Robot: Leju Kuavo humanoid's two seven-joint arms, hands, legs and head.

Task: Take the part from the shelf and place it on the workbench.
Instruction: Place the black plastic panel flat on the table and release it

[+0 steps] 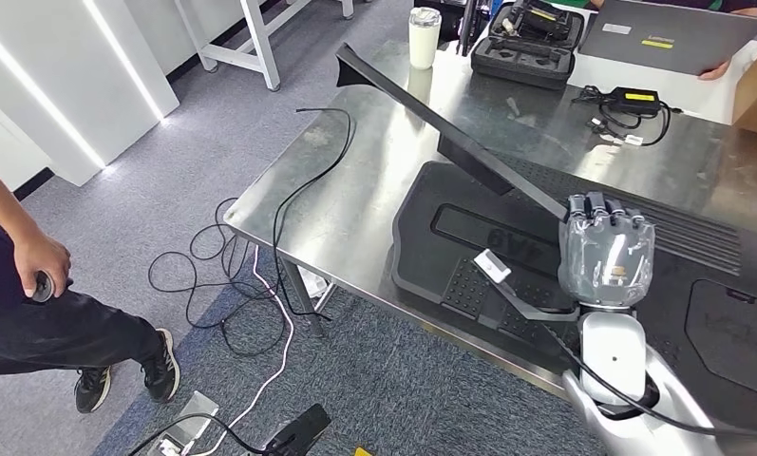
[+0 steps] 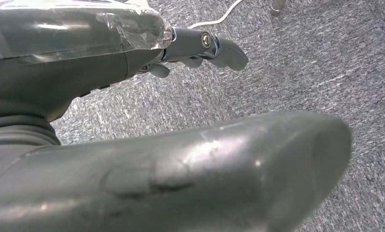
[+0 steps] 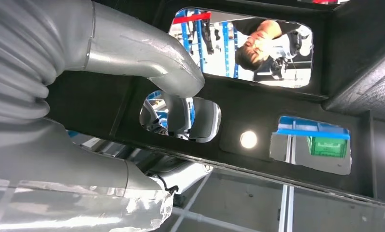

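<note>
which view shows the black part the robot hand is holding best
The head view: the long black part slants over the steel workbench, gripped by the right robot hand. The right wrist view shows only a close section with cutouts; the left wrist view faces carpet.

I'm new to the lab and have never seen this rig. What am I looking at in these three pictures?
A humanoid robot filmed by its own cameras. The head view looks down on a steel workbench. Its right hand grips a long black part that slants up over the bench. Under it lies a larger black moulded panel. Further back stand a white cup, an open black case and a laptop. A person stands on the carpet beside the bench.

The right wrist camera sits behind that hand, with the part's cut-outs close up. The left wrist camera shows the left hand above grey carpet, holding nothing.
</note>
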